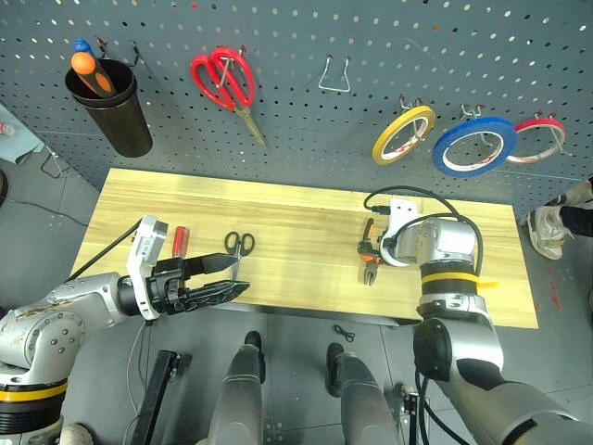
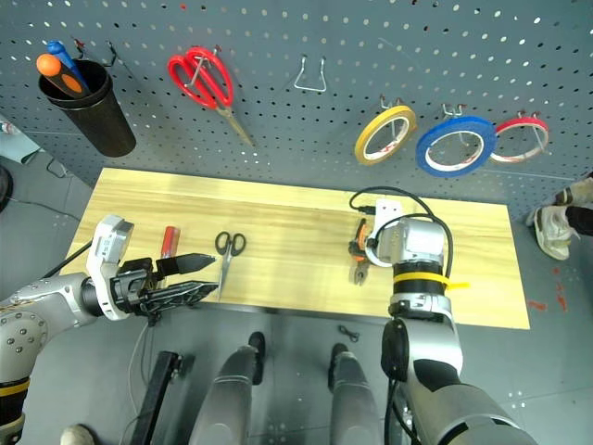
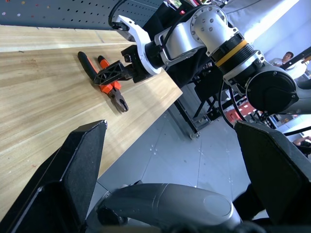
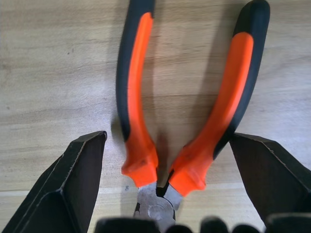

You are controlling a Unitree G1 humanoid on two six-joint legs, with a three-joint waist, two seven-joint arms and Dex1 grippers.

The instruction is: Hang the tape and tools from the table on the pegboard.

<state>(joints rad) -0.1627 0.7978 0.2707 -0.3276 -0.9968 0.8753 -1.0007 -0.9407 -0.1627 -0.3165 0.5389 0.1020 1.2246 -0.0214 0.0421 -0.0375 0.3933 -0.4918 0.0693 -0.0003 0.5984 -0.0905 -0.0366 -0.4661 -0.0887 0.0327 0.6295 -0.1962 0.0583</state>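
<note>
Orange-handled pliers (image 4: 160,141) lie flat, handles toward pegboard (image 1: 371,37).

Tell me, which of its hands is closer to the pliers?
Right. The right gripper straddles the pliers, fingers open either side; the left gripper hovers far off by the small scissors.

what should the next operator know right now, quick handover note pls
Right end effector: open, fingers either side of the pliers, which lie flat on the table; not gripped yet.
Left end effector: open, empty, over the table's near left edge.
Blue tape: already on a pegboard hook, between the yellow and red rolls.
Small scissors and red-handled screwdriver: on the table, left side.
Left to do: grip and hang the pliers, then scissors and screwdriver. One bare hook sits top centre.
</note>
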